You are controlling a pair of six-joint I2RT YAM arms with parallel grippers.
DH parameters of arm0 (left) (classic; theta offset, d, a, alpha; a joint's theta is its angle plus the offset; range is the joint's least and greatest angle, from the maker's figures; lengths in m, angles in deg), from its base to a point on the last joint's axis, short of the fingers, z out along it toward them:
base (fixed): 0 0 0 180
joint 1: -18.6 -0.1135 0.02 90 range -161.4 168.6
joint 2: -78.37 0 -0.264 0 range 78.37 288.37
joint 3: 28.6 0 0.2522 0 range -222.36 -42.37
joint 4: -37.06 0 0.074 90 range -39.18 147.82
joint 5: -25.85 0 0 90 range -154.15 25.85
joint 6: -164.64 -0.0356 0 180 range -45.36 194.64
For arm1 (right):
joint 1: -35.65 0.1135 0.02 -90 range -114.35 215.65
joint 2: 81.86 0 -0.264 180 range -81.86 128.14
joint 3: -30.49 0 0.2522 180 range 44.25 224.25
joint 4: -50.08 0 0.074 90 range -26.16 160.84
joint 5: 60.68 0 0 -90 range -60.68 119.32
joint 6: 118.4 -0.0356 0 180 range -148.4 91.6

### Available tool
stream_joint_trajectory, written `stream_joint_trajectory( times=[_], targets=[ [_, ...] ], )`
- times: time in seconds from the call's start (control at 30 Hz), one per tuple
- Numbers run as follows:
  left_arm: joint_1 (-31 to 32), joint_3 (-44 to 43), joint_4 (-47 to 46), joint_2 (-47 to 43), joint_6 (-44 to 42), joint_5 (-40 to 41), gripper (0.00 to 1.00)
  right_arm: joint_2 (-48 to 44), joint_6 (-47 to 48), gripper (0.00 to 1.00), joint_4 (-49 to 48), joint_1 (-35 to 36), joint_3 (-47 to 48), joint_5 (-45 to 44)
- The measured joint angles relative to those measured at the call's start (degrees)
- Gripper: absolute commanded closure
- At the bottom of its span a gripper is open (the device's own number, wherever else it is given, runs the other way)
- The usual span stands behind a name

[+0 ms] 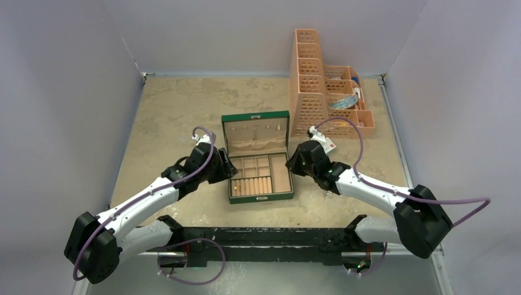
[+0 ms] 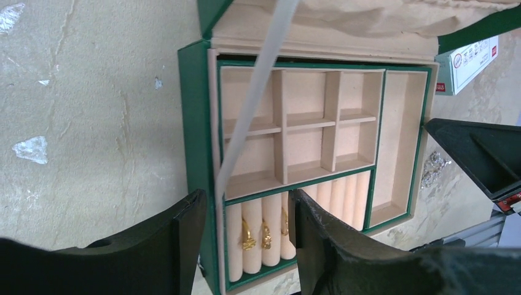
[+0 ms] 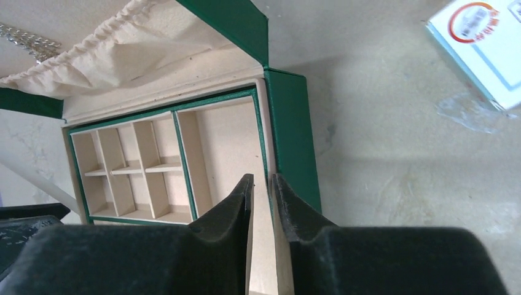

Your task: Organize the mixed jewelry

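The green jewelry box (image 1: pixel 258 166) lies open mid-table. Three gold rings (image 2: pixel 265 235) sit in its ring rolls. A silvery chain heap (image 2: pixel 433 169) lies on the table by the box's right side, and more chain (image 3: pixel 27 38) hangs on the lid above the fabric pocket. My left gripper (image 2: pixel 246 215) is open, one finger outside the box's left wall and the other over the ring rolls. My right gripper (image 3: pixel 262 184) has its jaws drawn close on the box's right wall (image 3: pixel 263 135), whose beige rim fills the gap.
A peach lattice organizer (image 1: pixel 319 92) stands at the back right. A small white card box (image 1: pixel 325 144) with red print lies right of the lid, with a scrap of clear wrap (image 3: pixel 473 114) beside it. A white lid strap (image 2: pixel 252 104) crosses the compartments.
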Motion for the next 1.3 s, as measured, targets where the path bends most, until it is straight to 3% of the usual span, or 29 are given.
stream_joint_trajectory(
  times=[0.57, 0.77, 0.83, 1.0, 1.13, 1.3],
  targets=[
    [0.0, -0.1, 3.6, -8.3, 0.0, 7.4, 0.50, 8.6, -0.7, 0.79, -6.1, 5.8, 4.9, 1.2],
    [0.0, -0.1, 4.1, -10.7, -0.2, 7.4, 0.50, 1.9, -4.3, 0.55, 2.8, 6.3, 7.5, -4.8],
    [0.0, -0.2, 4.0, -11.3, -0.5, 7.3, 0.50, -1.6, -6.9, 0.53, 6.0, 6.0, 8.6, -8.7],
    [0.0, -0.6, 3.4, -12.1, -1.6, 6.3, 0.50, -6.6, -16.9, 0.54, 18.4, 1.8, 8.8, -17.3],
    [0.0, -0.7, 2.5, -12.0, -2.2, 5.3, 0.50, -8.5, -24.3, 0.72, 28.4, -2.6, 4.8, -19.8],
    [0.0, -0.7, 1.0, -11.0, -2.9, 4.4, 0.50, -12.2, -31.2, 0.76, 36.0, -4.6, 0.0, -20.0]
  ],
)
